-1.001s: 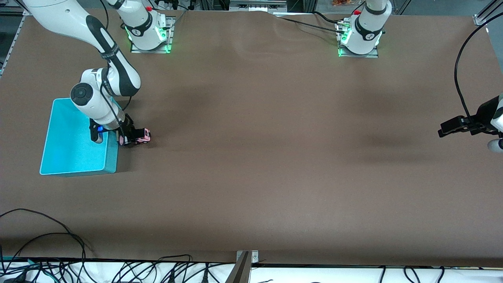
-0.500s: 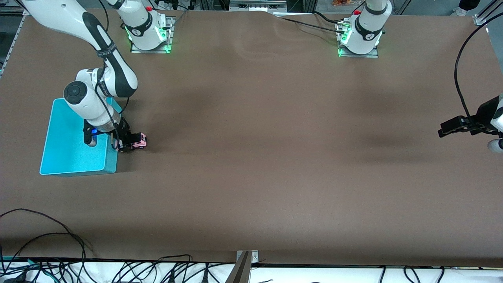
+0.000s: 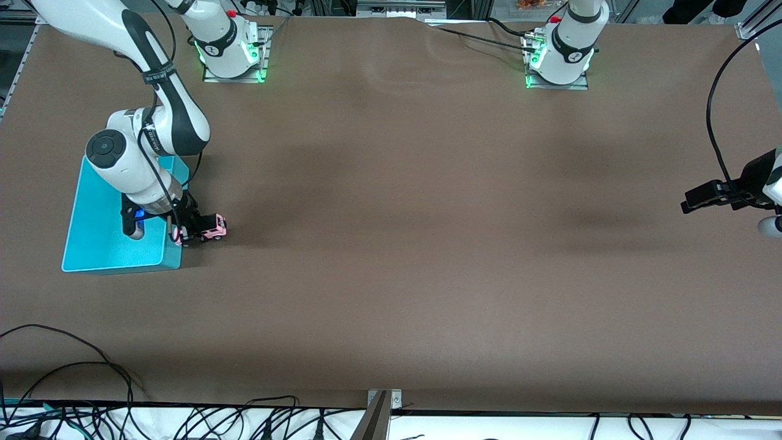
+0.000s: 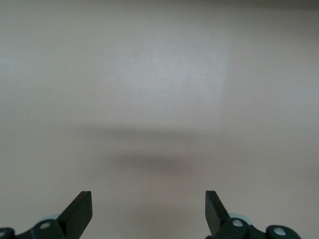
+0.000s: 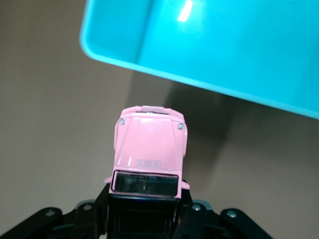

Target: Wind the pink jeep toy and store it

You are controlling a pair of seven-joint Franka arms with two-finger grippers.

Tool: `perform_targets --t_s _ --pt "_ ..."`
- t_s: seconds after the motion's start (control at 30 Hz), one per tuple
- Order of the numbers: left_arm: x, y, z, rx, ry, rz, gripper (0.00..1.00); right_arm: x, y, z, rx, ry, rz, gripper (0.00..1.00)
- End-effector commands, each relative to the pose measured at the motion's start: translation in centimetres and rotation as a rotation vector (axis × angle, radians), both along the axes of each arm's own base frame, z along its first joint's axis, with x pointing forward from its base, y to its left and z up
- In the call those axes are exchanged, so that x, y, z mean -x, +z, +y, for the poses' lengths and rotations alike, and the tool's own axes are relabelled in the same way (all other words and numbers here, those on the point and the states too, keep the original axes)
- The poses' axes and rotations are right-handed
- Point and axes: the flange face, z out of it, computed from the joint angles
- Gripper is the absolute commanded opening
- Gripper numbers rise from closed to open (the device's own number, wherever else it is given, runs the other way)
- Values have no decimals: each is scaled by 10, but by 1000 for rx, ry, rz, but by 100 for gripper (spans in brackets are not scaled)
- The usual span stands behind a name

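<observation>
The pink jeep toy point(image 3: 211, 229) has a light pink body and a black roof. My right gripper point(image 3: 194, 230) is shut on its black rear and holds it just beside the turquoise bin point(image 3: 98, 244), low over the table. In the right wrist view the jeep point(image 5: 149, 149) points its pink hood toward the bin's rim point(image 5: 199, 82), and the fingers point(image 5: 192, 214) clamp both sides of the black cab. My left gripper point(image 4: 148, 211) is open and empty, waiting over bare table at the left arm's end point(image 3: 702, 198).
The turquoise bin sits at the right arm's end of the brown table point(image 3: 397, 244) and looks empty where it shows. Cables point(image 3: 73, 373) lie along the table's near edge.
My right gripper has carried the jeep a little toward the front camera and closer to the bin's side. The left arm has not moved.
</observation>
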Motion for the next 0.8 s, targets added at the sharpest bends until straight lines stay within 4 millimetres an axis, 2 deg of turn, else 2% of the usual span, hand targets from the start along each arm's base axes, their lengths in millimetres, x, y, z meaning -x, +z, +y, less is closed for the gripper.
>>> perform_targets --t_s 0.0,0.07,0.3,0.4,0.53,0.77 --pt "9 4 -1 22 -10 1 100 -6 15 4 23 64 -15 0" --pt "9 4 -1 22 -10 1 100 -7 20 3 35 103 -2 0" --pt "9 3 -1 23 -10 2 100 -17 47 -12 107 433 164 0" --pt "9 3 -1 23 -10 2 100 -18 54 -34 116 524 213 0" --pt "9 3 -1 23 -10 2 100 -17 59 -51 123 623 241 0" --pt "8 3 -1 23 -10 1 100 -13 57 -99 141 796 260 0"
